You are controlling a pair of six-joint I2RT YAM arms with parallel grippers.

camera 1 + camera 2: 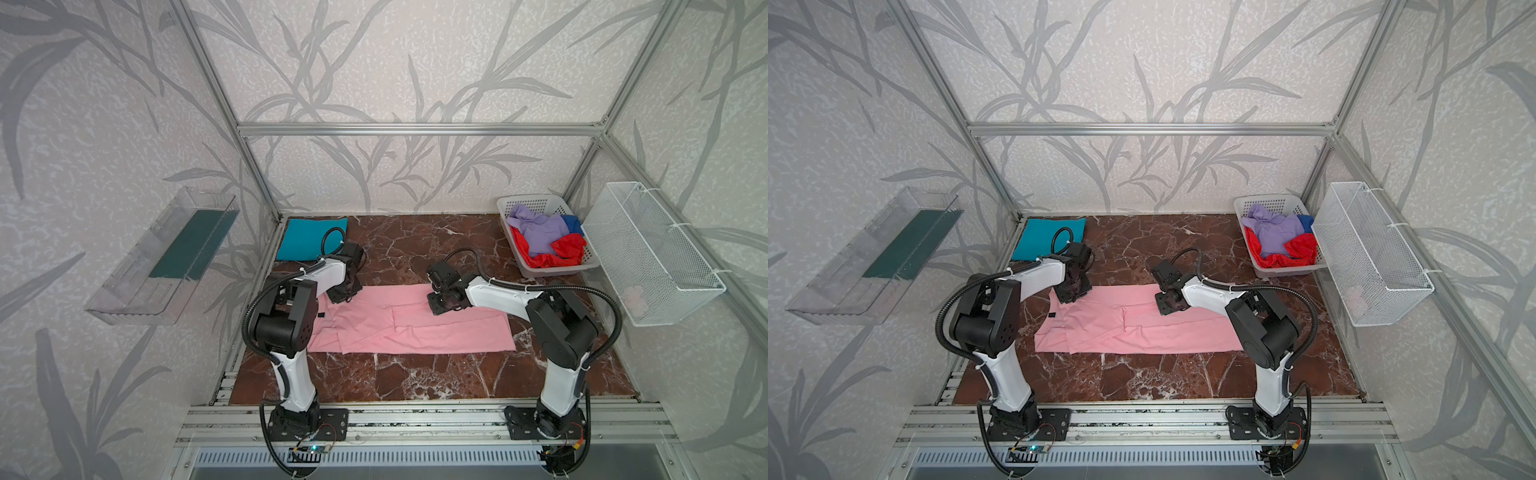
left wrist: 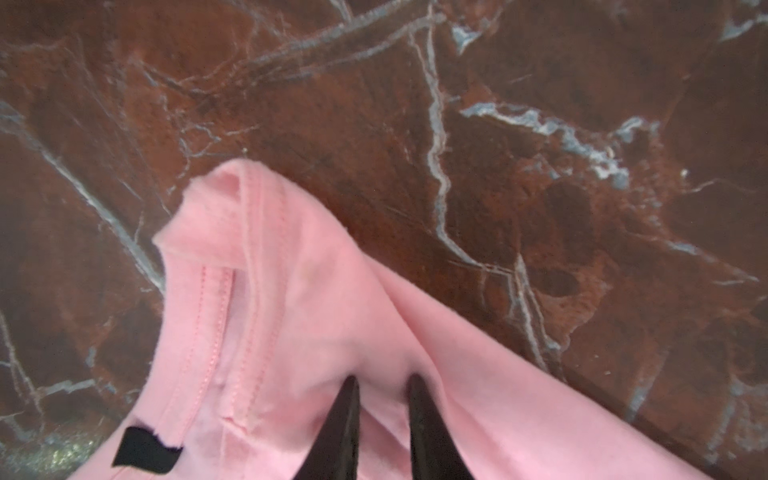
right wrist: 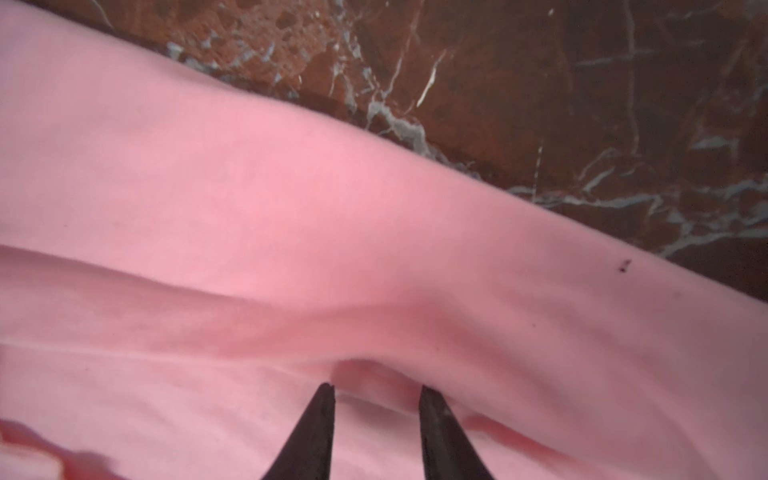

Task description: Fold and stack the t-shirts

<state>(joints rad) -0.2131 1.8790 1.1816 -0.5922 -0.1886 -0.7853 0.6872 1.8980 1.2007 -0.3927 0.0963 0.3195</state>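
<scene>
Left wrist view: the left gripper (image 2: 383, 384) is seen part open over the pink t-shirt (image 2: 291, 332), close to the collar and the black label (image 2: 145, 451). In the right wrist view, the right gripper (image 3: 376, 390) is held with its fingers apart, and a small fold of pink cloth lies between them. In both top views the pink t-shirt is spread, partly folded, in the middle of the marble table (image 1: 415, 249). A folded teal t-shirt (image 1: 307, 239) is placed at the far left corner. A lavender t-shirt (image 1: 540, 232), a red t-shirt (image 1: 561, 249) and a blue t-shirt (image 1: 573, 222) are heaped in the white basket (image 1: 552, 271) at the far right.
</scene>
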